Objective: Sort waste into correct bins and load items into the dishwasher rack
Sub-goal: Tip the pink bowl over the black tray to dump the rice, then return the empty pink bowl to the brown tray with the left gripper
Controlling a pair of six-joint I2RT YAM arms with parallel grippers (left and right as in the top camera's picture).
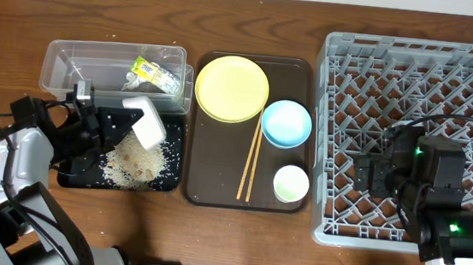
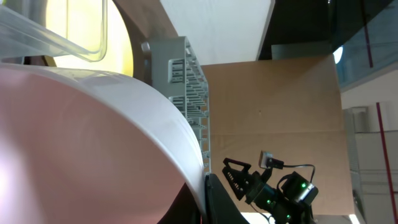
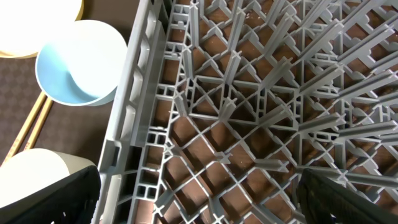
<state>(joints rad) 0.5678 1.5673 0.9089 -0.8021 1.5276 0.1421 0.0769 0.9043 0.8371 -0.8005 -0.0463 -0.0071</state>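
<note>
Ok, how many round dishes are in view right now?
4. Yellow plate, light blue bowl and small pale cup on the brown tray; white bowl tilted in the left gripper over the black bin. The right arm may hide part of the rack.

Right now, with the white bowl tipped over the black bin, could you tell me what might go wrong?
One: the left gripper holds the tilted white bowl by its rim, so it might slip into the rice scraps. Two: scraps lie close to the black bin's edge beside the brown tray, so shaking could scatter some onto it.
</note>
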